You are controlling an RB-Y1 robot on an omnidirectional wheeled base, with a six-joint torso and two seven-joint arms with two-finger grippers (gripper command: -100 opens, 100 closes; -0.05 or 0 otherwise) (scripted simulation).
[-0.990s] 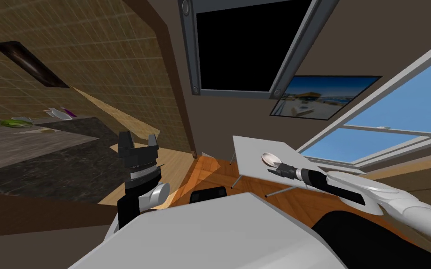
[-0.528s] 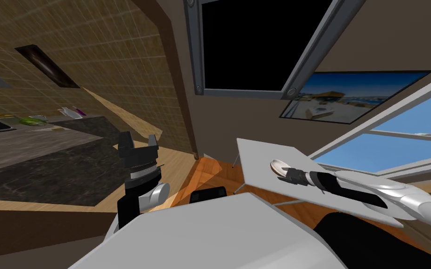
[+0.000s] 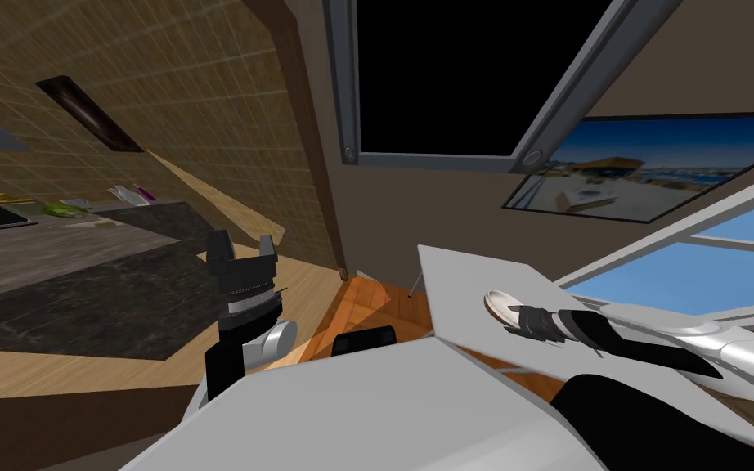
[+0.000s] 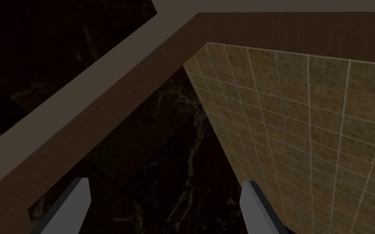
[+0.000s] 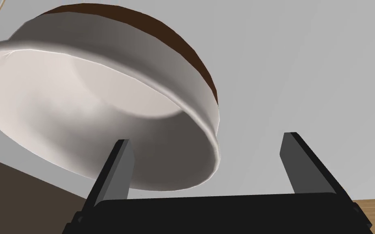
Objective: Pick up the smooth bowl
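White and smooth, the bowl (image 5: 101,105) sits on the grey worktop (image 3: 457,286) to the robot's right. Over the last second the robot has shifted closer. The right tool (image 5: 206,139) now straddles the bowl's near rim, fingers spread and gripping nothing, seemingly ready to close. The left tool (image 4: 165,182) hangs spread and empty at the left.

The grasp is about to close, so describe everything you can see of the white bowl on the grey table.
The round, shallow white bowl has a smooth, slightly glossy inside, a thin rim and a dark brown band at its base. It sits open side up on the flat light grey table. The open right gripper straddles its near wall, with one finger inside the rim and one outside. Whether they touch cannot be told.
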